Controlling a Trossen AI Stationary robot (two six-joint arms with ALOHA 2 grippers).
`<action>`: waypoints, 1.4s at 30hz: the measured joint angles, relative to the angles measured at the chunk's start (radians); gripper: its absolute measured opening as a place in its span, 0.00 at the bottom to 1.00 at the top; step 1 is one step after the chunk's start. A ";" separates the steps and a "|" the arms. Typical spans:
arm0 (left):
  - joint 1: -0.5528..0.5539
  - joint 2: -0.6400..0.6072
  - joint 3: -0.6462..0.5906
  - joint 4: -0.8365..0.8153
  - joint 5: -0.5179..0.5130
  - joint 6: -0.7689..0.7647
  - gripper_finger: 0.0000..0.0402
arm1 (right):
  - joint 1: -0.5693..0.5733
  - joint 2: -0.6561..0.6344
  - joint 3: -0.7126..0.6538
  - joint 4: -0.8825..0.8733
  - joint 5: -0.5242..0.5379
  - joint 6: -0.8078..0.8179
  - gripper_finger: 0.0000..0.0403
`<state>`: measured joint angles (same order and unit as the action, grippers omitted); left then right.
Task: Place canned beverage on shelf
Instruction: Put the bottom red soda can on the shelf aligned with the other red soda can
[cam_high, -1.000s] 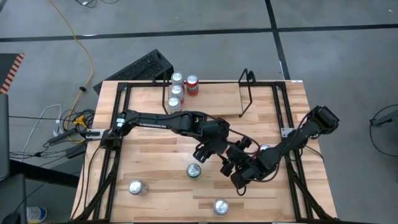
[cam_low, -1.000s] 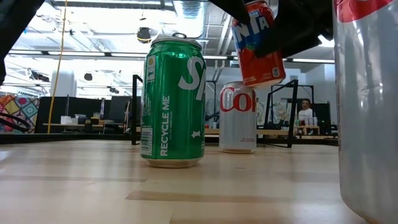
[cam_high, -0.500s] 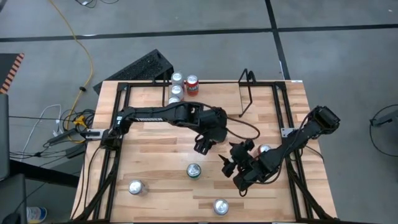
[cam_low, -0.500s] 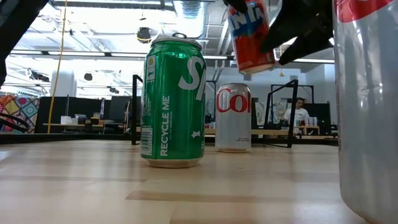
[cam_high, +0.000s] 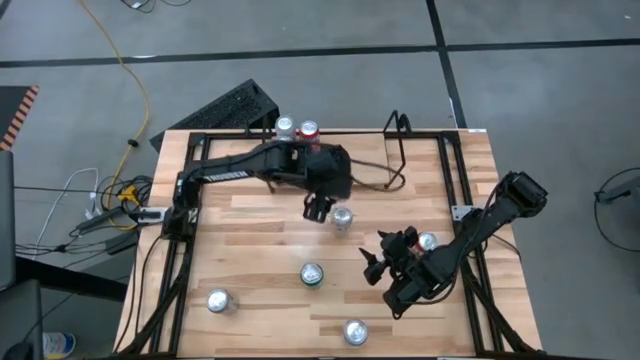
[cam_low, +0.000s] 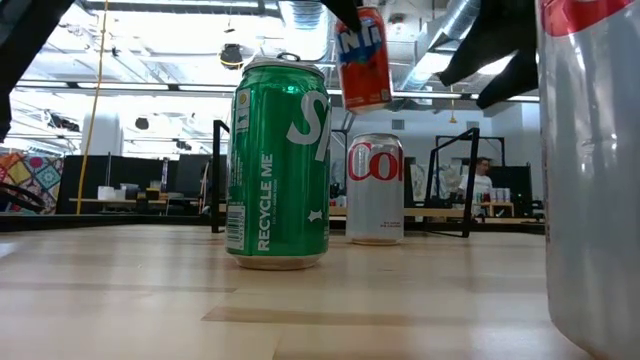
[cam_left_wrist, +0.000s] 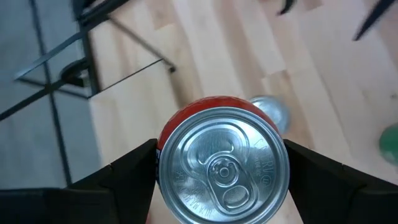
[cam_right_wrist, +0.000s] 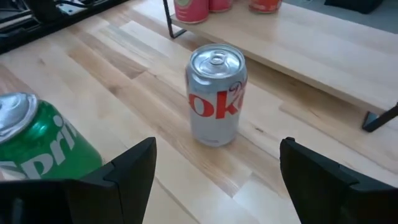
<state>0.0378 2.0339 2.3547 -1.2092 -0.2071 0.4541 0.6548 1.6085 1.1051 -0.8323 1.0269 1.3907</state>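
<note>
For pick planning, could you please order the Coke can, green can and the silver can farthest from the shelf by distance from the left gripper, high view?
1. Coke can, right beside the left gripper.
2. Green can, mid-table, away from the shelf.
3. Silver can, at the edge opposite the shelf.

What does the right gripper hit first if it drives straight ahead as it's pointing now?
Most likely the silver Coke can, standing upright between the right gripper's open fingers but farther ahead; depth is unclear. The shelf lies beyond it.
</note>
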 joint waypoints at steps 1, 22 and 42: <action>0.015 -0.009 0.000 -0.006 -0.002 -0.003 0.71 | 0.000 0.000 -0.007 0.005 0.000 0.001 0.78; 0.298 0.009 -0.137 -0.010 0.208 0.063 0.71 | 0.006 0.000 -0.118 0.084 0.000 0.162 0.78; 0.337 -0.005 -0.293 0.105 0.228 0.081 0.71 | 0.006 0.000 -0.119 0.026 -0.010 0.241 0.78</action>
<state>0.3745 2.0289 2.0612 -1.1046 0.0205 0.5351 0.6609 1.6085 0.9863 -0.8066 1.0165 1.6317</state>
